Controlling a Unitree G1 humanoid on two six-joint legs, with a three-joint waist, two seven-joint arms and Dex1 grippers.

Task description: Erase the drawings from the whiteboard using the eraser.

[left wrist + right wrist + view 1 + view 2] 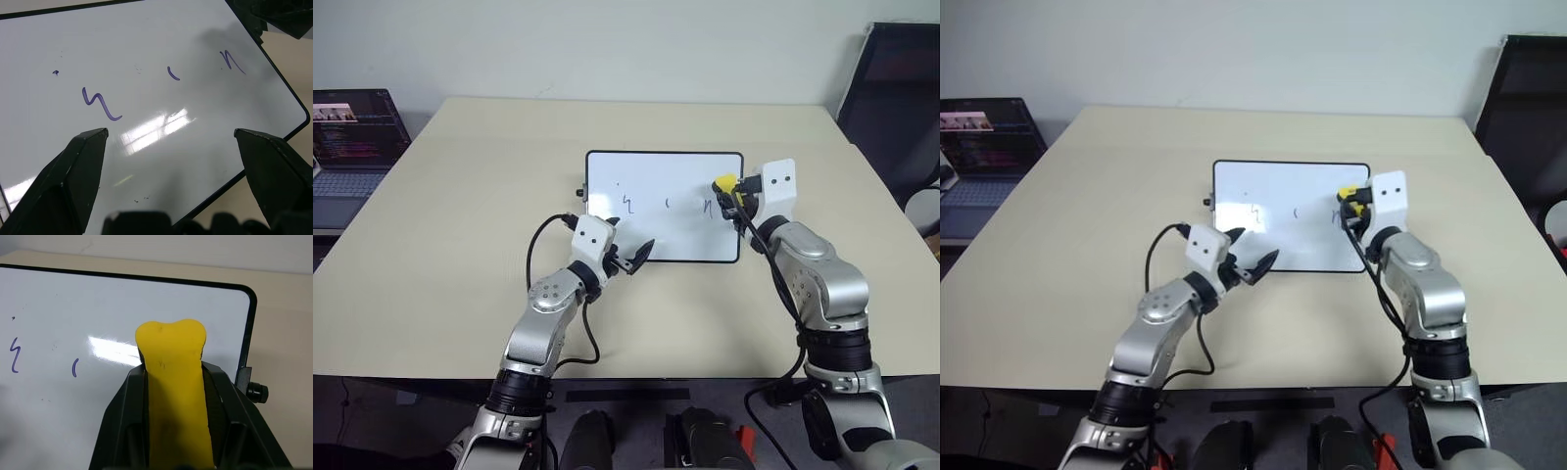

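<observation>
Right gripper (173,396): clamps yellow block eraser (172,362) above glossy black-framed whiteboard (675,245), near rightmost purple pen drawings (102,104).
Left gripper (171,142): jaws spread, empty, board below.

one glossy white rectangular whiteboard with a thin black frame (663,253) lies on one beige bench (460,235). three thin dark pen squiggles (101,105) are on the board. one small yellow eraser block (176,391). two tools with black fingers: the left tool (633,258) and the right tool (177,377). one open laptop with a lit screen (352,132). one dark chair (891,108).
</observation>
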